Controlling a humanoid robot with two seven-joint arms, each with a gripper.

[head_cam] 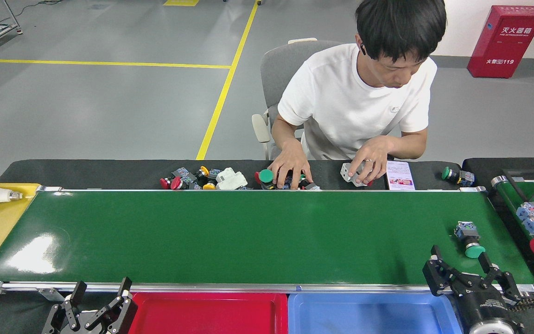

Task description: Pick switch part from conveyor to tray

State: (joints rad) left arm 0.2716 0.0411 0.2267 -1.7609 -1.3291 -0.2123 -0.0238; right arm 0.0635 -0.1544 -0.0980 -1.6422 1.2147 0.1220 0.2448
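Lying just beyond open right gripper (459, 260): switch part (469, 238).

The red cabinet (506, 41) on the floor by the far wall carries white Chinese characters and the number 119. Print on the phone at the bench's far edge is too small to read.

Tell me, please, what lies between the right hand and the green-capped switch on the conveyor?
Nothing. In the head view, only bare green belt separates the open right hand from the switch on the conveyor.
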